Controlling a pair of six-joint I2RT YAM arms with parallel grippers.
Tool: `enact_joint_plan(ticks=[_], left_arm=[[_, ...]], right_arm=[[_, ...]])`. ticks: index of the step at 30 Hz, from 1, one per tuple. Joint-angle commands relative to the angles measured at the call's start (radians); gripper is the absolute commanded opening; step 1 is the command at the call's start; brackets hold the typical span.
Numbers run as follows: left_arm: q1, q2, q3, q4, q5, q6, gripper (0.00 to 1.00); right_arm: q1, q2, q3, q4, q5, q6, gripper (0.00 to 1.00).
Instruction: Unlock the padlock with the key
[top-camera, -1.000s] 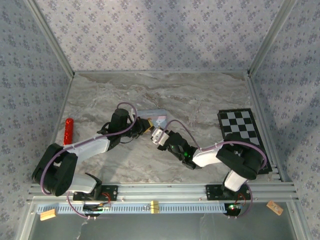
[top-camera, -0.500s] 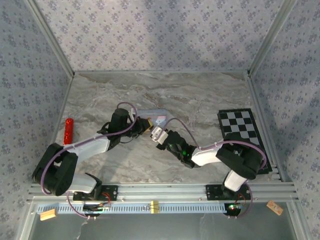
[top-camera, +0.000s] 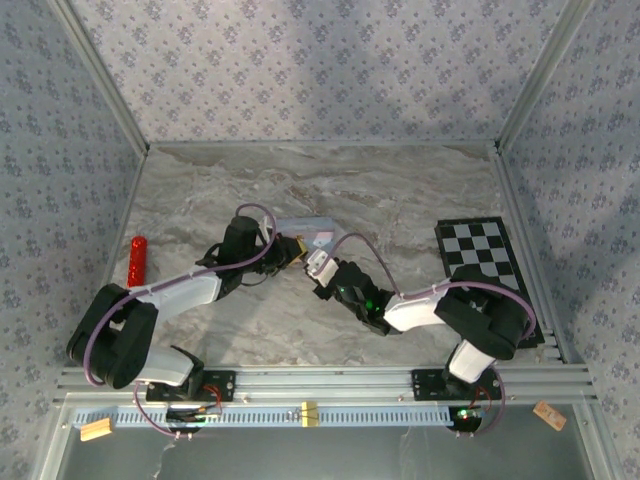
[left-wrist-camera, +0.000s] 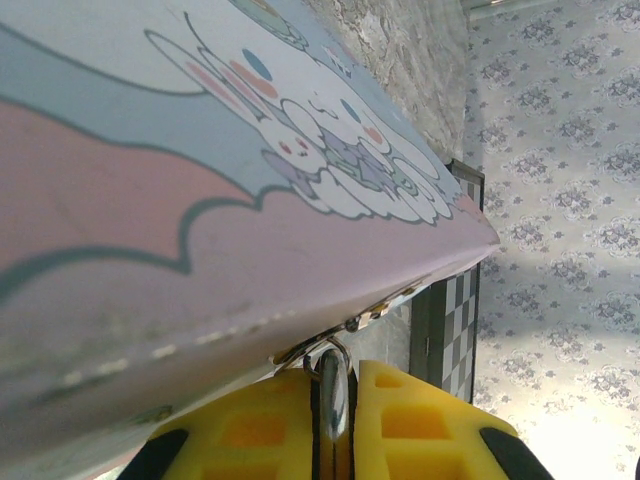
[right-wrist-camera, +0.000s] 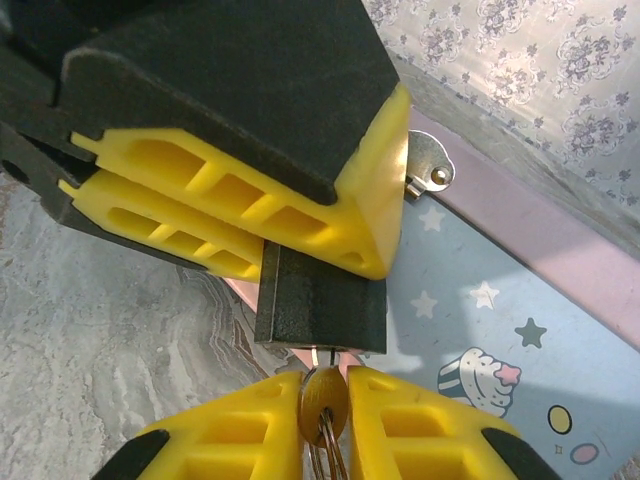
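Note:
In the right wrist view the padlock (right-wrist-camera: 320, 300) is a small dark block held from above by the yellow fingers (right-wrist-camera: 250, 200) of my left gripper. Its silver shackle (left-wrist-camera: 335, 385) sits between those fingers and hooks through the clasp of the blue-and-pink tin (left-wrist-camera: 200, 200). The brass key (right-wrist-camera: 322, 400) is pinched in my right gripper (right-wrist-camera: 322, 385), and its blade enters the underside of the padlock. From above, my left gripper (top-camera: 289, 250) and right gripper (top-camera: 313, 263) meet tip to tip at the front edge of the tin (top-camera: 312, 230).
A red cylinder (top-camera: 137, 260) lies at the left of the marble table. A black-and-white chessboard (top-camera: 487, 268) lies at the right, behind the right arm. Patterned walls and metal rails enclose the table.
My right gripper has turned a little with the key. The left arm has shifted only slightly, and both grips have stayed the same.

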Motion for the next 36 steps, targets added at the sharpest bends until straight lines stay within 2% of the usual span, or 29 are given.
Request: enact_joint_plan(ticks=[1, 8, 13, 21, 36], left_arm=[[-0.017, -0.001, 0.049, 0.058, 0.047, 0.025, 0.00], [-0.019, 0.002, 0.051, 0.057, 0.051, 0.027, 0.00], [-0.021, 0.006, 0.056, 0.055, 0.054, 0.030, 0.00], [-0.021, 0.006, 0.061, 0.051, 0.055, 0.032, 0.00], [-0.027, 0.002, 0.056, 0.053, 0.060, 0.041, 0.00]], right_arm=[[0.002, -0.025, -0.005, 0.009, -0.018, 0.031, 0.19], [-0.001, -0.025, -0.007, 0.012, -0.026, 0.047, 0.19], [-0.005, -0.029, -0.015, 0.022, 0.017, 0.045, 0.18], [-0.031, -0.043, -0.020, 0.012, -0.034, 0.092, 0.17], [-0.054, -0.063, -0.040, 0.016, -0.053, 0.162, 0.16]])
